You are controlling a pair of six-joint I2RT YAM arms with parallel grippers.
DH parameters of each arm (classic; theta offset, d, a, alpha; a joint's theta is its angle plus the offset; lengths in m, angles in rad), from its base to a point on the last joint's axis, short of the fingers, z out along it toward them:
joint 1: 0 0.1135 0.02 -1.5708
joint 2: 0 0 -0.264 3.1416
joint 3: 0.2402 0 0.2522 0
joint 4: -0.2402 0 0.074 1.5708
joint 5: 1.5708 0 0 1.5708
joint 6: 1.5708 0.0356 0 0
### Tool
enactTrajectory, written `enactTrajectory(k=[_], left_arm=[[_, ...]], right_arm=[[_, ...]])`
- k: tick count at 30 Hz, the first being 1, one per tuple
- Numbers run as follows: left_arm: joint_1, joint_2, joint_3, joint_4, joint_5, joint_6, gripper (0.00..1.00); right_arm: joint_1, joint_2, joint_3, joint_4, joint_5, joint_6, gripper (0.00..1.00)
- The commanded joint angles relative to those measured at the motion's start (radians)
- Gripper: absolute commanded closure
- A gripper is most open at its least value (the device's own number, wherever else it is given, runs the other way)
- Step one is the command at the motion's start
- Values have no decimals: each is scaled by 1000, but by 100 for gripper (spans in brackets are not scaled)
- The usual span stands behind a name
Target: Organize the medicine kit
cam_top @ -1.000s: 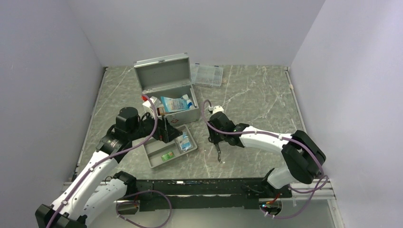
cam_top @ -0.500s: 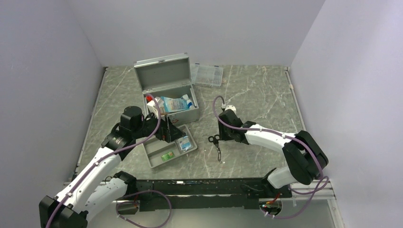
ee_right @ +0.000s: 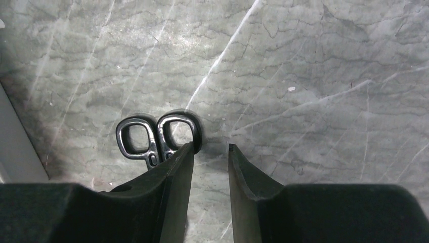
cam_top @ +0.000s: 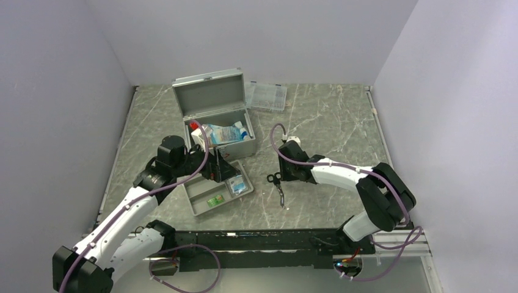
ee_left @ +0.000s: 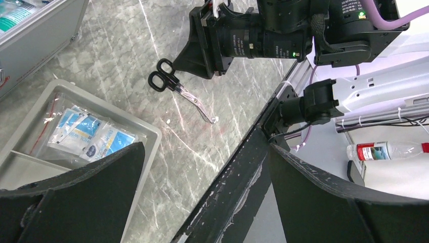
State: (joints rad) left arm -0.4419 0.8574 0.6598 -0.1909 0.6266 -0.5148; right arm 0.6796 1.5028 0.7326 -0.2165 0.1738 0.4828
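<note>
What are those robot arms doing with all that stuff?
They are tidying a medicine kit, which stands open with supplies inside. The right gripper is low over the table, beside the handles of the scissors but not holding them. The left gripper hangs wide open near the grey tray, which holds packets.

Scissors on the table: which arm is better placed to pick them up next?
Right. The right end effector sits right beside the scissors; the left end effector hovers open by the grey tray.
</note>
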Motion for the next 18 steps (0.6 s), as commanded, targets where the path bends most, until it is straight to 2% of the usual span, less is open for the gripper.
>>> enactTrajectory(k=[1,18], left_arm=[[-4,8,4,51,26,-8,1],[-4,6,4,30,26,8,1]], right_arm=[[-1,24,37,36,-6,15,67],[-1,-1,64,42,-6,20,67]])
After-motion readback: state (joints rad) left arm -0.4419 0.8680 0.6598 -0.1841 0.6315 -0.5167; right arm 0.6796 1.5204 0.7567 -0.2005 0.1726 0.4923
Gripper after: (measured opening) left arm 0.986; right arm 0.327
